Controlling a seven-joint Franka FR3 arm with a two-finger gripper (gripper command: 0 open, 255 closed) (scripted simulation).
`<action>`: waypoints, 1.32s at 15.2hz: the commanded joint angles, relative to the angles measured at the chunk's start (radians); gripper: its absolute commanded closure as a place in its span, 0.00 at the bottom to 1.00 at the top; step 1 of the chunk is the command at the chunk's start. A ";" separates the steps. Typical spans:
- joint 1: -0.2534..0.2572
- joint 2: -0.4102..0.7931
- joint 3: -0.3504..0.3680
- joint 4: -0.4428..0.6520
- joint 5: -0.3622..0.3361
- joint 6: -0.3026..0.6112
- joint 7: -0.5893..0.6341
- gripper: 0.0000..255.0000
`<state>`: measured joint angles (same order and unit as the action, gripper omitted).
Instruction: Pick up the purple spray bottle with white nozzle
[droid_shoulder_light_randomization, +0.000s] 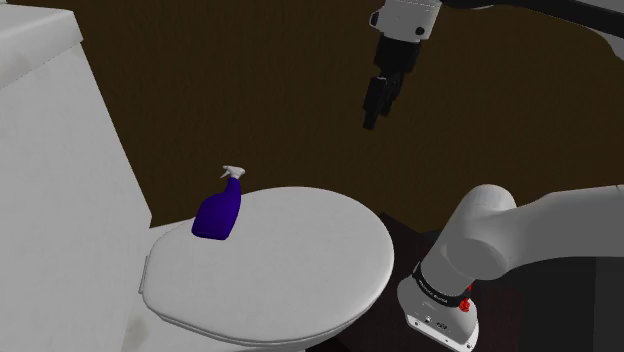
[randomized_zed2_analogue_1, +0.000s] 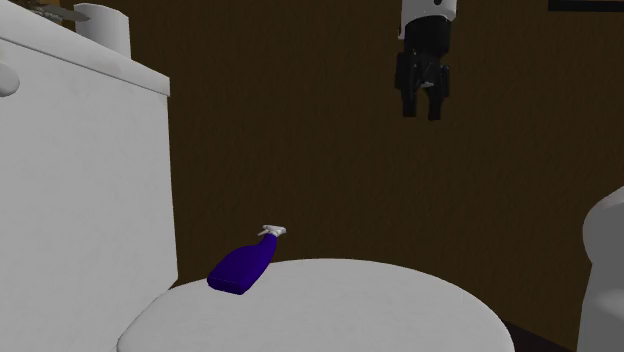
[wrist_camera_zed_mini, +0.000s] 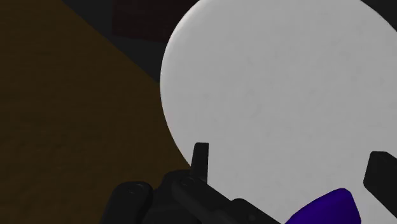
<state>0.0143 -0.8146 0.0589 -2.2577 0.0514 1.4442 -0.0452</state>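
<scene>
Plainly, the spread, empty pincer (droid_shoulder_light_randomization: 371, 118) hangs high above the toilet lid (droid_shoulder_light_randomization: 300, 265); the purple spray bottle (droid_shoulder_light_randomization: 218, 212) lies well below at the lid's rear edge, pointing across it, nozzle sticking out past the edge

White toilet lid (droid_shoulder_light_randomization: 300, 265) and tank (droid_shoulder_light_randomization: 50, 170) before a dark brown wall (droid_shoulder_light_randomization: 260, 90).

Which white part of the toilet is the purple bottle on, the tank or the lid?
The lid, the flat rounded part; the purple spray bottle rests near its back edge. The tank is the tall box behind it.
</scene>
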 joint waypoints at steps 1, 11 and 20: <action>0.000 0.000 0.000 0.000 0.000 0.000 0.000 0.00; -0.056 0.174 0.244 -0.074 0.070 0.292 0.373 0.00; -0.154 0.480 0.457 0.011 -0.011 0.518 0.747 0.00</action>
<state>-0.1293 -0.3714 0.4895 -2.2622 0.0559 1.9422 0.6469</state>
